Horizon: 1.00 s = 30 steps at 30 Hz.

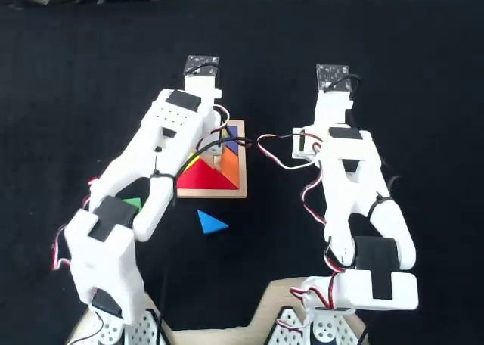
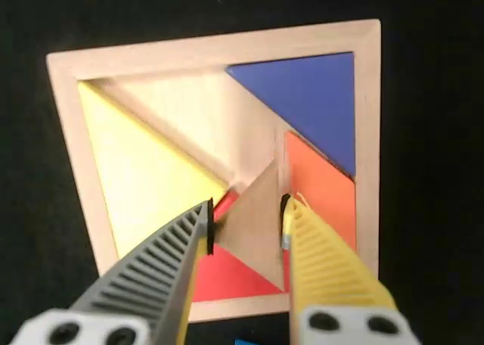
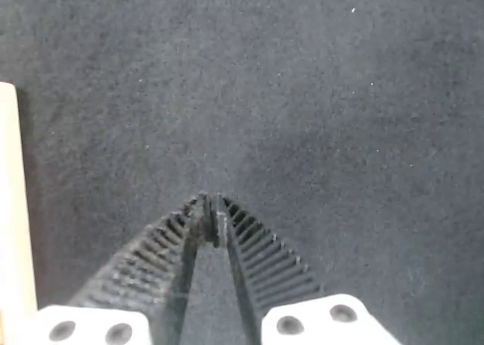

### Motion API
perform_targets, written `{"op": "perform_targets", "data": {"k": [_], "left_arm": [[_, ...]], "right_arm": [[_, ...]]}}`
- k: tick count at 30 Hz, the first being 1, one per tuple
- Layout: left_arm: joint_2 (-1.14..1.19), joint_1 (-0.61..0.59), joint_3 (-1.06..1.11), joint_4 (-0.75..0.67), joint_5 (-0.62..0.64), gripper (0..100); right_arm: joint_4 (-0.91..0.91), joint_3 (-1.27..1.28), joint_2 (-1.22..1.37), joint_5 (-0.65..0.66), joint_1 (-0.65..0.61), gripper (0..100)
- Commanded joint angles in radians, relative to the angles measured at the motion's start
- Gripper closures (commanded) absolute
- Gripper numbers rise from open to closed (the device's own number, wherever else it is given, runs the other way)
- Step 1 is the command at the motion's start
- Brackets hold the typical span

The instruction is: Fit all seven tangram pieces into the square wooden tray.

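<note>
The square wooden tray (image 2: 212, 46) holds a yellow triangle (image 2: 144, 178), a blue triangle (image 2: 310, 103), an orange piece (image 2: 321, 190) and a red triangle (image 2: 227, 277). My left gripper (image 2: 246, 220) hangs over the tray, shut on a tan triangle (image 2: 253, 231) that sits between the yellow and orange pieces. In the high view the tray (image 1: 212, 193) lies under the left arm. A small blue triangle (image 1: 212, 222) and a green piece (image 1: 132, 203) lie loose on the cloth. My right gripper (image 3: 212, 216) is shut and holds nothing, low over the cloth.
Black cloth (image 1: 378, 57) covers the table. The tray's rim (image 3: 9, 209) shows at the edge of the right wrist view. Part of the tray floor (image 2: 189, 110) between the yellow and blue triangles is bare. Both arm bases stand at the near edge.
</note>
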Motion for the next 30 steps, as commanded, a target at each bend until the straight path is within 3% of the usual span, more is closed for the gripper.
{"op": "perform_targets", "data": {"k": [1, 30], "left_arm": [[0.041, 0.013, -0.104, -0.025, 0.012, 85], [0.106, 0.015, -0.156, 0.008, 0.034, 80]], "right_arm": [[-0.011, -0.051, -0.002, -0.003, -0.017, 98.7], [-0.011, -0.051, -0.002, -0.003, -0.018, 98.7]]}}
